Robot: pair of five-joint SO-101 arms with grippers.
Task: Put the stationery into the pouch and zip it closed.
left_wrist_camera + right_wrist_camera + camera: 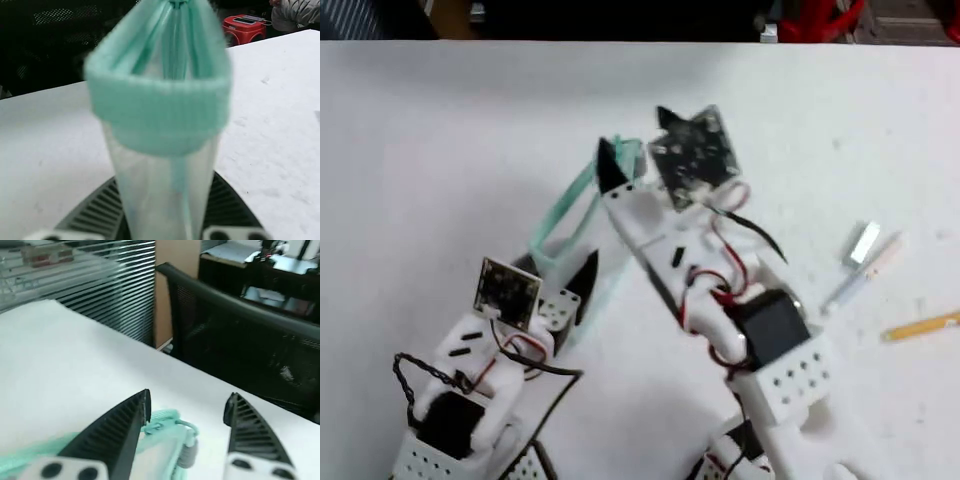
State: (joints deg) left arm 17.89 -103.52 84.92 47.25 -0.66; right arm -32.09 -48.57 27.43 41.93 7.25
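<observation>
The left tool (162, 222) is clamped on the near end of the pouch (160, 110), apparently to anchor it and keep its mint-edged mouth gaping; the right tool (189, 396) stands wide at the pouch's far end, jaws either side of the zip pull (186, 447), gripping nothing; the pencil (920, 327) and pen (860, 277) lie on the worktop (440, 150) well apart from both tools, so loading should come before zipping.
</observation>
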